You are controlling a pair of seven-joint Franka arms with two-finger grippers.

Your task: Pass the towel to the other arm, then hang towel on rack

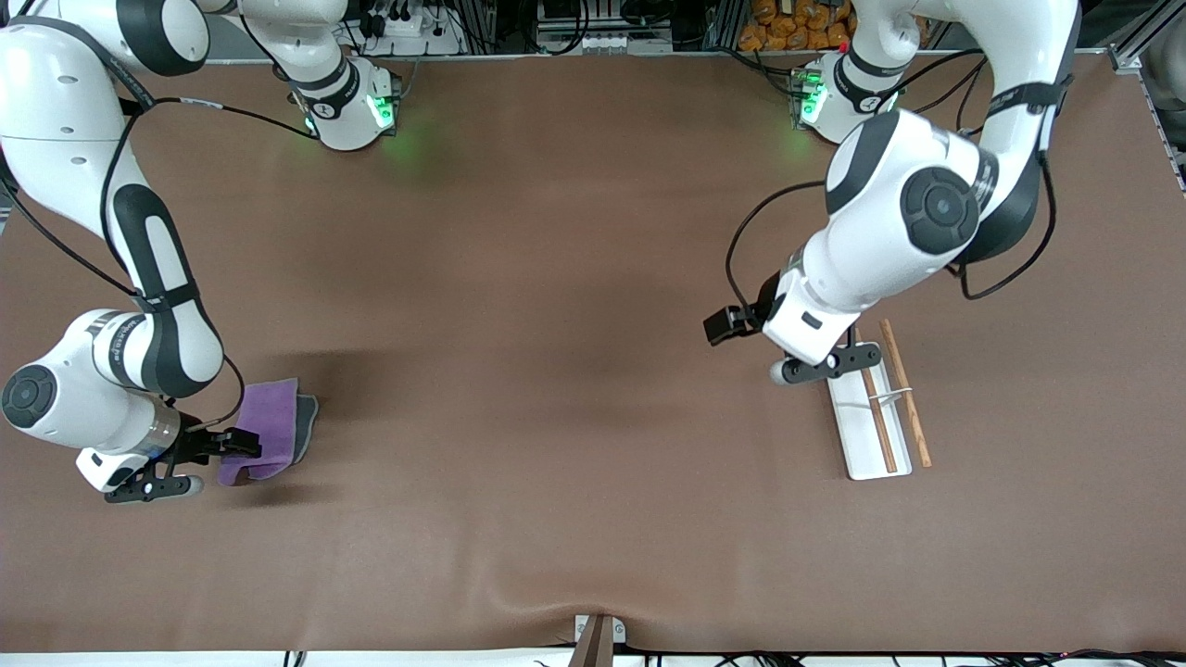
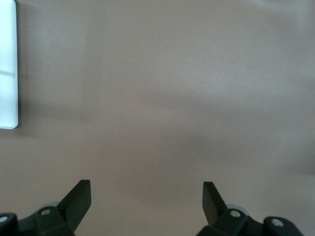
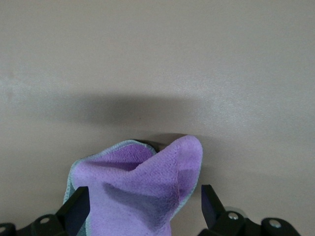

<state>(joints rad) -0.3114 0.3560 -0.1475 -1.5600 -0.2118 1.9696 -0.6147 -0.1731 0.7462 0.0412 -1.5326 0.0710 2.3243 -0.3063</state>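
The purple towel [image 1: 269,426] lies crumpled on the table at the right arm's end, its grey underside showing along one edge. My right gripper [image 1: 153,486] is low over the towel's edge. In the right wrist view the right gripper [image 3: 142,196] is open, with a raised purple fold of the towel [image 3: 138,182] between its fingers. The rack [image 1: 862,431], a white base with two wooden rods, lies at the left arm's end. My left gripper [image 1: 827,363] hangs open and empty over bare table beside the rack. In the left wrist view the left gripper [image 2: 146,189] has only table between its fingers.
The brown table cover [image 1: 556,371] spans the whole surface between towel and rack. A corner of the rack's white base [image 2: 7,64] shows at the edge of the left wrist view. A small bracket [image 1: 598,635] sits at the table edge nearest the front camera.
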